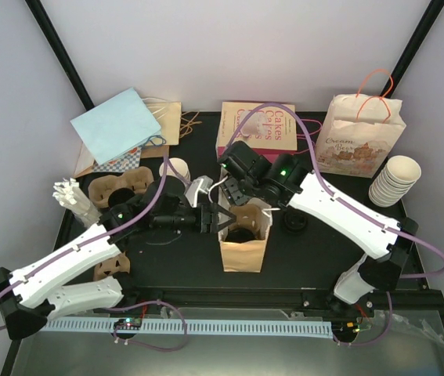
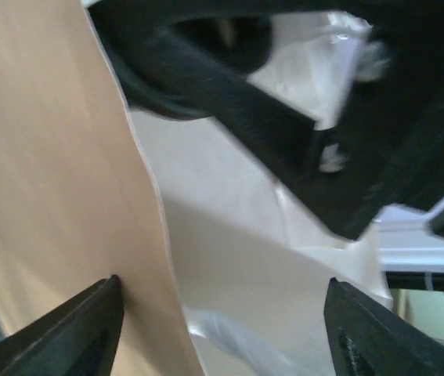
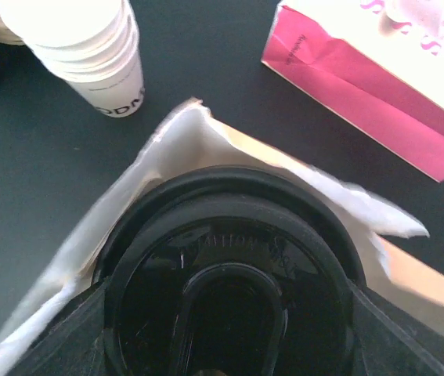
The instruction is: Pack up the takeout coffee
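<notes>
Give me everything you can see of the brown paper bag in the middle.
The brown paper bag stands upright on the black table, mouth open: kraft-brown outside, whitish lining, top edge crumpled. Inside its mouth sits the takeout coffee, black lid up, gripped by the right gripper. The left gripper is open, one side wall between its fingers, unpinched.

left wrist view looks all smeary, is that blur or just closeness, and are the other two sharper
left wrist: motion blur, the paper bag wall and everything behind it are soft and smeared; right wrist: sharper, the black lid shows pale glare patches, cup stack top blown out white; top external: crisp, evenly lit, soft shadows only
</notes>
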`<state>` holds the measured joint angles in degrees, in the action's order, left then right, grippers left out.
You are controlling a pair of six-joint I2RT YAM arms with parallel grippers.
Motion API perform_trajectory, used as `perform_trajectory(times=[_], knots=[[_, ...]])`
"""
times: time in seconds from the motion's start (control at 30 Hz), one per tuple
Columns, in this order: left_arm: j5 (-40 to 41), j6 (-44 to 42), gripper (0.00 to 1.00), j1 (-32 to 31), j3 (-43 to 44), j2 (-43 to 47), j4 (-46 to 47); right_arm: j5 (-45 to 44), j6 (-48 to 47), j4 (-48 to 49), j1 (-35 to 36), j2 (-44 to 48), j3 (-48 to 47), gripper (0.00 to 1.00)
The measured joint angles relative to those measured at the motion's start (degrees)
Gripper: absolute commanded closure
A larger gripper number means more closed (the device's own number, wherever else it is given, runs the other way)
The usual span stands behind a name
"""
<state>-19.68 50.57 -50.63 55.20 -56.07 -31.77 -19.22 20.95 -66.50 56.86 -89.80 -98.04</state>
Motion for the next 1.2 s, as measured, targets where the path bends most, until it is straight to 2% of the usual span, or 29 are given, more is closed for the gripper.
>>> perform_trajectory(times=[0.17, 0.43, 0.6, 0.7, 0.83, 0.97, 1.1, 1.2], knots=[[-1.46, 3.08, 0.02, -3.37, -0.11, -0.55, 7.67, 4.00, -2.01, 0.79, 0.00, 1.16, 0.02, 0.35], [-0.94, 5.49, 0.01, -7.28, -0.04, -3.61, 18.82, 10.16, -3.39, -2.19, -0.24, 1.79, -1.73, 0.35], [0.24, 4.28, 0.01, -8.68, 1.73, -4.07, 17.44, 10.40, -3.96, -3.82, -0.37, 1.68, -2.32, 0.35], [0.15, 2.36, 0.01, -9.16, 2.01, -2.32, 13.33, 10.34, -3.96, -3.41, -0.35, 2.08, -1.57, 0.35], [0.72, -0.72, 0.01, -9.25, 3.54, 3.04, 1.88, 10.23, -3.96, -3.34, -0.35, 3.69, 0.59, 0.35], [3.82, -3.96, 0.03, -8.44, 9.73, 9.05, -11.32, 10.19, -3.93, -3.39, -0.35, 5.66, 2.29, 0.35], [6.56, -8.52, 0.14, -3.10, 18.75, 10.54, -21.00, 10.36, -3.96, -2.93, -0.35, 6.93, 3.34, 0.36], [6.56, -13.53, 0.25, 3.96, 23.08, 9.38, -26.01, 11.54, -4.15, -1.92, -0.28, 8.44, 5.25, 0.36]])
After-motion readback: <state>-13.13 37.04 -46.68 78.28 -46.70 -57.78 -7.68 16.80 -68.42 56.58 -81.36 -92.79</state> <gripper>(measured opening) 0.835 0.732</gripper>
